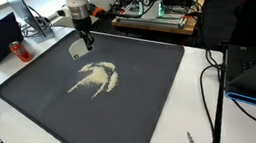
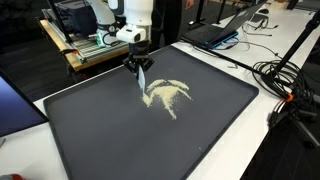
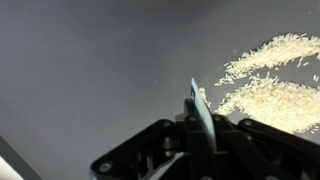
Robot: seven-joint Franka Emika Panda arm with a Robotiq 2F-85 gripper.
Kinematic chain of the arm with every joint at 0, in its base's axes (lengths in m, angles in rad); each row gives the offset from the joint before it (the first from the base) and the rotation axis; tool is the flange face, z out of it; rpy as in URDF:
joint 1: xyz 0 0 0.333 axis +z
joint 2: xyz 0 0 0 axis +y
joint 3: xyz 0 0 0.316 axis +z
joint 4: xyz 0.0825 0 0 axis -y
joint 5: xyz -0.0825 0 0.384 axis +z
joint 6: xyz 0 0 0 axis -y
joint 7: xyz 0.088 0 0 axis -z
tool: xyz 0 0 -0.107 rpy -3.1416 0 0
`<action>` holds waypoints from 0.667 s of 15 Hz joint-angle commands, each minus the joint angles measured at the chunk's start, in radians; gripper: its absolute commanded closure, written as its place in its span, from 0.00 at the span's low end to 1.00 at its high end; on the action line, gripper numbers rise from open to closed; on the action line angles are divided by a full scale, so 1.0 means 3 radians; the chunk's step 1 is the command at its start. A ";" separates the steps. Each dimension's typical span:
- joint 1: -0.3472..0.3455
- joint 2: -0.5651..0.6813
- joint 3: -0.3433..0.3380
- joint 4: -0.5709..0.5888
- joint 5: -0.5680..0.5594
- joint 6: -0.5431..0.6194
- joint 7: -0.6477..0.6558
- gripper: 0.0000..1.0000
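The gripper (image 2: 138, 66), its jaws pressed together on a thin white card (image 2: 144, 80) held edge-down so that its lower rim clears the dark mat (image 2: 90, 130), hangs just beside the pale grains (image 2: 167, 95) scattered at the mat's middle.

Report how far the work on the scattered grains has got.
Done: most grains lie in one streaked patch on the tray. In hand: the gripper, shut on a thin flat blade, stands beside the patch. Left: the grains fan into separate streaks with strays, so gathering looks unfinished.
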 commanded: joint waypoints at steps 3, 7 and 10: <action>0.0195 0.0341 -0.0244 0.0171 -0.0021 0.0164 -0.0106 0.99; 0.0360 0.0531 -0.0450 0.0302 -0.0099 0.0226 -0.0033 0.99; 0.0498 0.0669 -0.0599 0.0399 -0.0110 0.0242 0.0004 0.99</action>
